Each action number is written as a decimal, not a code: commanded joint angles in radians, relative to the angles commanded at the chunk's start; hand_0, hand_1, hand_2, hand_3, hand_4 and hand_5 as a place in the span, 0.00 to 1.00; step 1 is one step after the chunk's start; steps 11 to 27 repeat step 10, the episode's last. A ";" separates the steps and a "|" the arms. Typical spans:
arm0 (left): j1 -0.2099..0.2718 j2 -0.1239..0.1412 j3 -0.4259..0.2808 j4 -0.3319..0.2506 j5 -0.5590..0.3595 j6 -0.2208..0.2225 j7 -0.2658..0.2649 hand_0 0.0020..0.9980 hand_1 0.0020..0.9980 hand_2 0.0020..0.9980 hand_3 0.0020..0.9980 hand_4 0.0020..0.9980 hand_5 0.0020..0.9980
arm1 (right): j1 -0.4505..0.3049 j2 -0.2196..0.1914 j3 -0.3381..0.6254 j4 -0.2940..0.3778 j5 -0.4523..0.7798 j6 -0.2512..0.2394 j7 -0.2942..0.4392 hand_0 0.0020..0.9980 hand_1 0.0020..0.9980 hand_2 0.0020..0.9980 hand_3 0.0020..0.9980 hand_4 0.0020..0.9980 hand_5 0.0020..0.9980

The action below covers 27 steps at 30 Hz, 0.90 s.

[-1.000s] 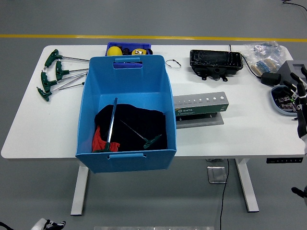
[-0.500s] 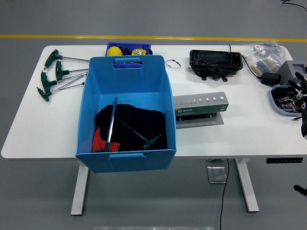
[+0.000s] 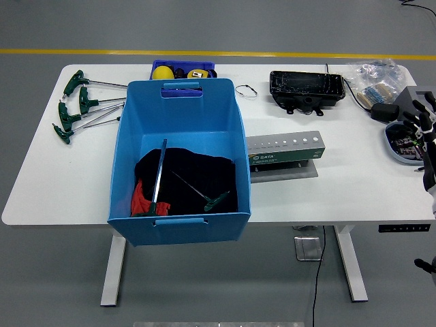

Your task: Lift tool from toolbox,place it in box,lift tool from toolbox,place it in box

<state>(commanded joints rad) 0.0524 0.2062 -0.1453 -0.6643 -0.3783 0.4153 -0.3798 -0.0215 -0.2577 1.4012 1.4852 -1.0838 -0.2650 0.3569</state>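
A big blue box [image 3: 129, 146] stands at the table's front left. Inside it a black cloth [image 3: 194, 177] carries two green-handled T-wrenches: a long one [image 3: 158, 178] and a shorter one [image 3: 204, 194]. Several more T-handle wrenches [image 3: 82, 105] lie on the table left of the box. A grey and green tool stand [image 3: 285, 151] sits just right of the box. My right hand [image 3: 422, 122] hovers at the far right edge over a grey dish [image 3: 394, 144], fingers loosely spread and holding nothing. The left arm is out of view.
Behind the box is a small blue bin [image 3: 182, 70] with a yellow tape measure. A black tray [image 3: 306, 88], a wire loop [image 3: 246, 90], a plastic bag of parts [image 3: 373, 76] and a black adapter [image 3: 385, 111] lie along the back right.
My right hand has drifted slightly at the right edge. A bit of the left hand seen at the bottom left a second ago is gone.
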 joint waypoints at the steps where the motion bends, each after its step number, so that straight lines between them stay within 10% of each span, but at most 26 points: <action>1: -0.004 0.001 0.009 -0.002 -0.009 0.000 -0.001 0.79 0.80 0.86 0.91 0.95 0.79 | 0.002 -0.001 0.001 -0.001 0.001 -0.002 0.000 0.83 0.80 0.88 0.95 1.00 0.86; 9: -0.010 0.018 -0.019 0.004 0.092 -0.161 0.219 0.88 0.90 0.94 1.00 1.00 0.87 | 0.017 -0.008 -0.013 -0.012 0.006 -0.007 -0.002 0.83 0.80 0.88 0.95 1.00 0.85; 27: -0.012 0.018 -0.016 -0.001 0.086 -0.146 0.221 0.88 0.90 0.94 1.00 1.00 0.87 | 0.018 -0.006 -0.015 -0.014 0.006 -0.008 -0.002 0.83 0.80 0.88 0.95 1.00 0.85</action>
